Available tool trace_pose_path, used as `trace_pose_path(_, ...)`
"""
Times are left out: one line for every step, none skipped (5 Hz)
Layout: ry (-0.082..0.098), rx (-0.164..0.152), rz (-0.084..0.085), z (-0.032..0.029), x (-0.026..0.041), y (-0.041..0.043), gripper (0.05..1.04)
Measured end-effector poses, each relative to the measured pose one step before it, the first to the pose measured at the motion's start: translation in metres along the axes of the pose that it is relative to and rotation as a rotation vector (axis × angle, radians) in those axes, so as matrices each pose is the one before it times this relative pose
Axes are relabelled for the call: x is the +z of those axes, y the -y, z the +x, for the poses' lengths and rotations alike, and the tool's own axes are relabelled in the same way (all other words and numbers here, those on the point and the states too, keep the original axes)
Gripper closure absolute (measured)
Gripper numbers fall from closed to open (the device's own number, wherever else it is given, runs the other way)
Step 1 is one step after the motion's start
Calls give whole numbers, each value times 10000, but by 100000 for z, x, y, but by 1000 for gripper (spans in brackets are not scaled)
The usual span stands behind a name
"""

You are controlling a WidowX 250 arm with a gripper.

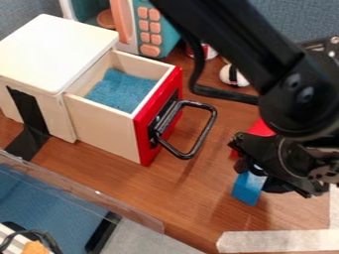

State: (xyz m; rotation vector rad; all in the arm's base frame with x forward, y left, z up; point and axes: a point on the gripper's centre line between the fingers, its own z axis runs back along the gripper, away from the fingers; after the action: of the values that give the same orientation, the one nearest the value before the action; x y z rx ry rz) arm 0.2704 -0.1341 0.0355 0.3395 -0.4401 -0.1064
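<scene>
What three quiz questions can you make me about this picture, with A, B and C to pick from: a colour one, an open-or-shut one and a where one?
1. What colour is the drawer front?
A) Green
B) Yellow
C) Red

2. How is the drawer?
A) Pulled open
B) Fully shut
C) Upside down

3. Where is the blue block?
A) On the microwave
B) At the robot's hand
C) In the drawer

Answers:
1: C, since the board around the black handle is red.
2: A, since you can see the blue cloth inside.
3: B, since it sits right by the black hand.
</scene>
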Motion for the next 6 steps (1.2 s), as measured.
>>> trace_pose_path(-129,62,-4,-48,-169,-233,181)
trace_pose_path(-40,-21,-26,-44,-21,10,70)
trace_pose_path(-93,-31,-78,-120,17,74,75)
trace_pose_path(166,298,-587,682,1349,-254,81)
trace_pose_path(-235,1178,-1712,788,726,-1877,82)
trace_pose_path(78,645,-1196,793,1157,-1134,82)
